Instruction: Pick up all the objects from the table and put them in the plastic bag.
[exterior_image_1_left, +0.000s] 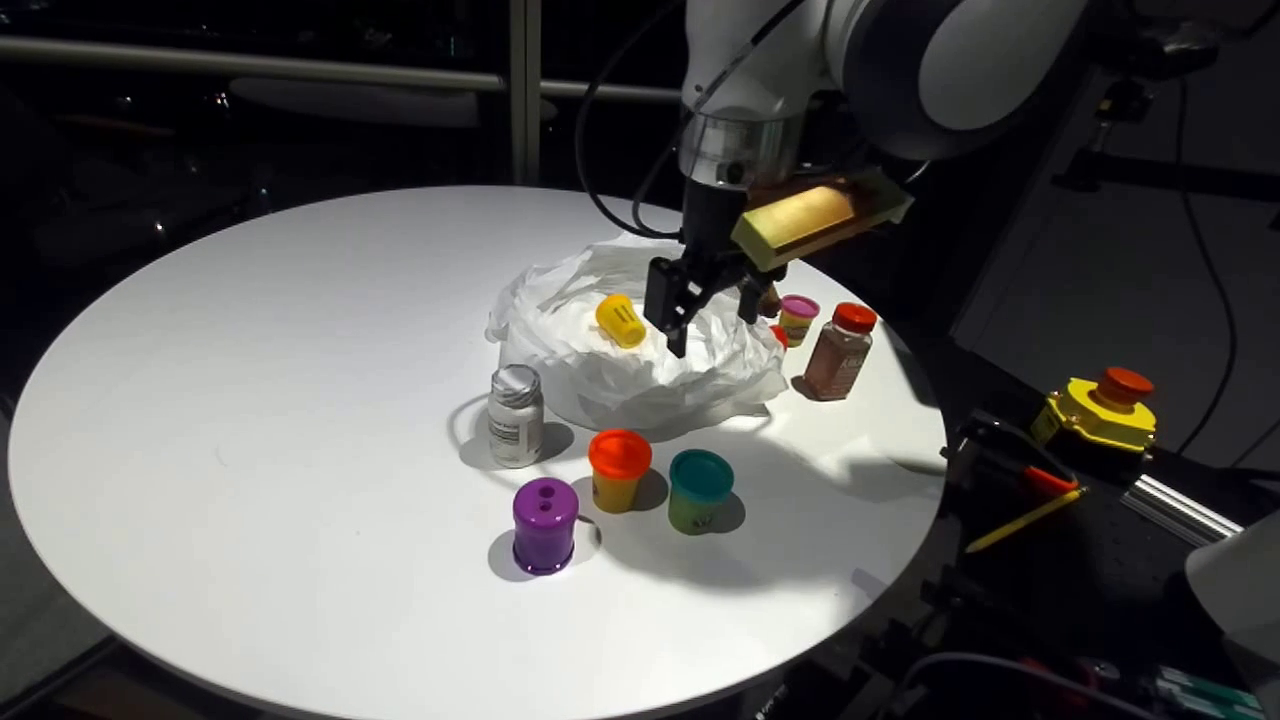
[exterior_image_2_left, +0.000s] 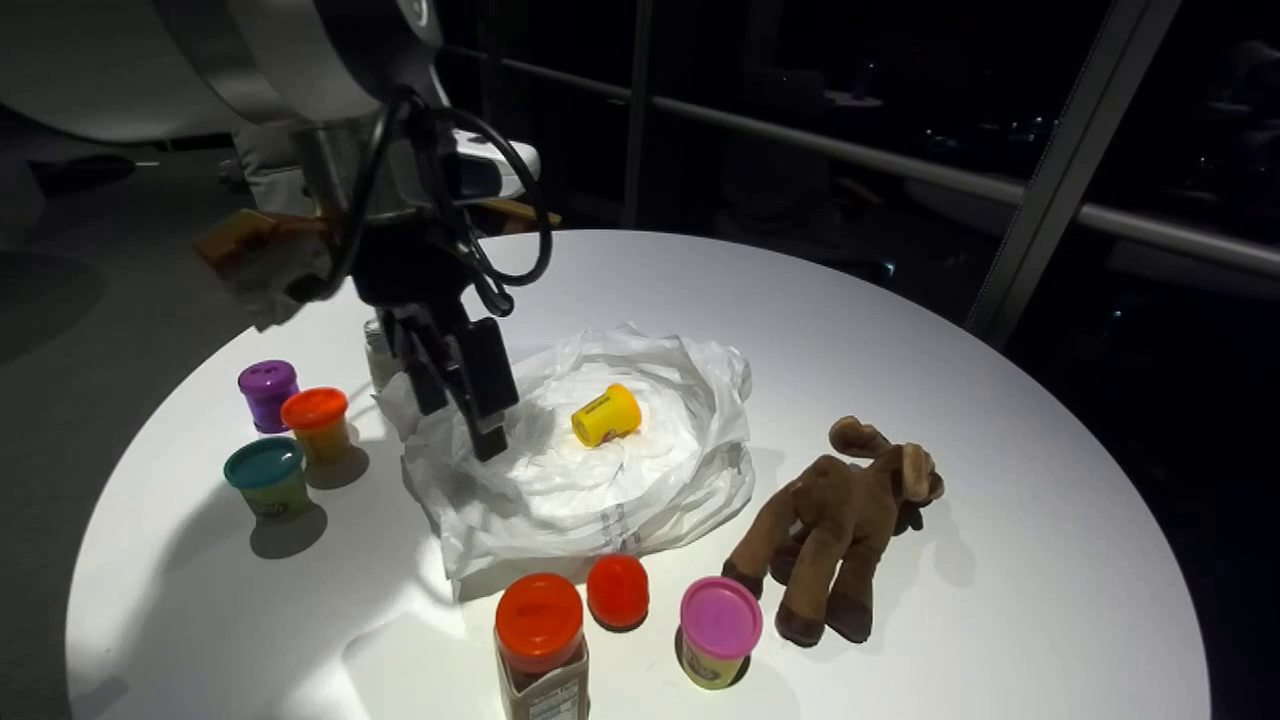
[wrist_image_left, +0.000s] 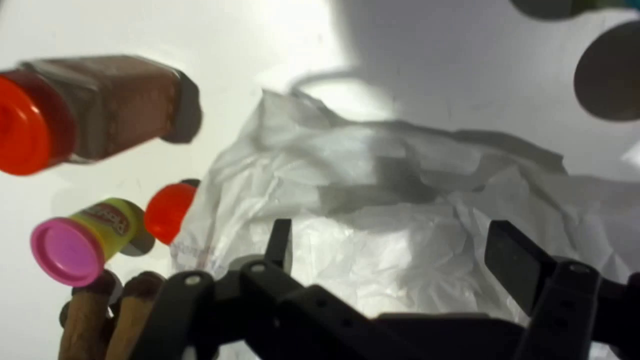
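Widely parted jaws, seemingly above bag (wrist_image_left: 390, 240).

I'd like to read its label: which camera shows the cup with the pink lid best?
The wrist view. There the cup with the pink lid looks large, nothing covers it, and its label shows. Both exterior views show it too, but smaller and with the label harder to make out.

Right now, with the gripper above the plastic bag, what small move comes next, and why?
I'd probably raise the gripper straight up a little: its jaws stand open, holding nothing, the yellow cup already lies in the plastic bag, and that wrinkled bag spreads beneath, so moving sideways first might snag it.
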